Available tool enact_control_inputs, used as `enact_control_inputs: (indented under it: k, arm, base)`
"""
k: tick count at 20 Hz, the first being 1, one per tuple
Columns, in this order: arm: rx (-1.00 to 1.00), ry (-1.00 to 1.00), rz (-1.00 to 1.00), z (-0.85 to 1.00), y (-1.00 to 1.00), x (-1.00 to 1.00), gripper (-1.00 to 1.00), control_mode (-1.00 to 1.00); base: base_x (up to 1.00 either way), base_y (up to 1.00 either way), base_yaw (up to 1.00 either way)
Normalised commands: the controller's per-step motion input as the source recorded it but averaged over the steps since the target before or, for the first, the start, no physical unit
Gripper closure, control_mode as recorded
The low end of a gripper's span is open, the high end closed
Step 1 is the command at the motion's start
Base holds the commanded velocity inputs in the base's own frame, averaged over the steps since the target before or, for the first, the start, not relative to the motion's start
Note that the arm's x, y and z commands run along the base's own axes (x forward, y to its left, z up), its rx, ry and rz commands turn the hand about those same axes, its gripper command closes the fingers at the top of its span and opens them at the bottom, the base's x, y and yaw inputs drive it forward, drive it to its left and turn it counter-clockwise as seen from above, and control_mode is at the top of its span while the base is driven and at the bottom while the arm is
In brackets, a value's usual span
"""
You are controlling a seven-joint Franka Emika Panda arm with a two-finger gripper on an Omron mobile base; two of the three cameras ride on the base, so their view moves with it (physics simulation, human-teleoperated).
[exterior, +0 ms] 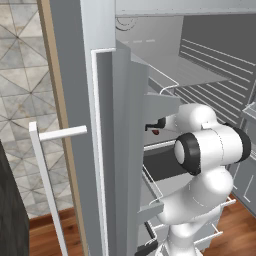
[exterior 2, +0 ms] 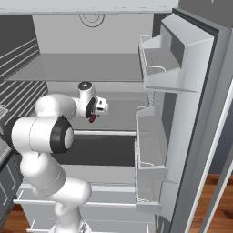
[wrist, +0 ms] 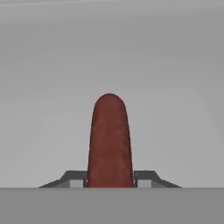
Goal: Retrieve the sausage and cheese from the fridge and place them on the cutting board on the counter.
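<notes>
The fridge (exterior 2: pixel 200 91) stands open, and my arm reaches onto its middle shelf (exterior 2: pixel 118 109). In the hand view a dark red sausage (wrist: pixel 109 140) runs straight away from me between my two fingertips (wrist: pixel 76 179), which press against its sides. My gripper (wrist: pixel 109 180) is shut on the sausage. From the right base view a bit of the red sausage (exterior 2: pixel 92 118) peeks out below the hand (exterior 2: pixel 98 107). In the left base view a small red spot of the sausage (exterior: pixel 156 132) shows by the gripper (exterior: pixel 152 126). The cheese, cutting board and counter are out of view.
The open right door (exterior 2: pixel 157 136) carries three grey bins facing the shelves. The left door (exterior: pixel 107 150) stands open close beside my arm, with its white bar handle (exterior: pixel 45 175) sticking out. Solid drawers (exterior 2: pixel 113 200) sit low behind my arm's base.
</notes>
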Motion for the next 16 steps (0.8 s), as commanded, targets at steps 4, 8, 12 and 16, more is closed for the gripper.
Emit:
enact_control_inputs:
  k: [4, 8, 12, 16]
  arm:
    - [0.00, 0.00, 0.00, 0.00, 0.00, 0.00, 1.00, -1.00]
    - [0.00, -0.04, 0.00, 0.00, 0.03, -0.33, 1.00, -1.00]
    - [0.00, -0.11, 0.00, -0.10, 0.03, -0.97, 1.00, -1.00]
    - [0.00, -0.10, 0.00, -0.07, 0.00, -1.00, 1.00, -1.00]
  base:
    - [0.00, 0.00, 0.00]
    - [0.00, 0.00, 0.00]
    - [0.00, 0.00, 0.00]
    - [0.00, 0.00, 0.00]
